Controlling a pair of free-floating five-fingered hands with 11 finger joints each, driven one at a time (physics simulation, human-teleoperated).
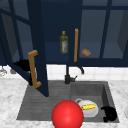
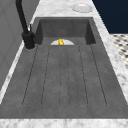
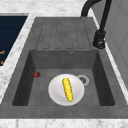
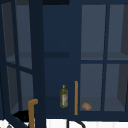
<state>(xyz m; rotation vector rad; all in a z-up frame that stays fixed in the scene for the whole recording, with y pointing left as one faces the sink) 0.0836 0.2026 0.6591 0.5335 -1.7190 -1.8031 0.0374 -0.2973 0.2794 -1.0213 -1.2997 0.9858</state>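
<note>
The wall cabinet's left door [image 1: 37,47] stands swung open, its orange handle [image 1: 33,68] facing forward. My left hand [image 1: 23,65] is a dark shape just behind that door, near the handle and at the cabinet's lower left corner [image 4: 22,115]. Inside on the shelf stand an olive oil bottle [image 1: 63,42] [image 4: 64,96] and a small brown roll [image 1: 86,52] [image 4: 86,106]. My right hand [image 1: 110,113] hangs over the sink's front right corner, next to a white plate [image 1: 91,112] [image 3: 56,93] that carries a corn cob [image 1: 89,107] [image 3: 67,88].
A red ball [image 1: 67,115] floats close to the front camera, in front of the sink. A small red thing [image 3: 37,74] lies in the basin. The black faucet [image 1: 67,75] [image 3: 100,37] rises at the back. The right cabinet door [image 1: 100,30] is closed. A white dish [image 2: 82,8] rests on the counter.
</note>
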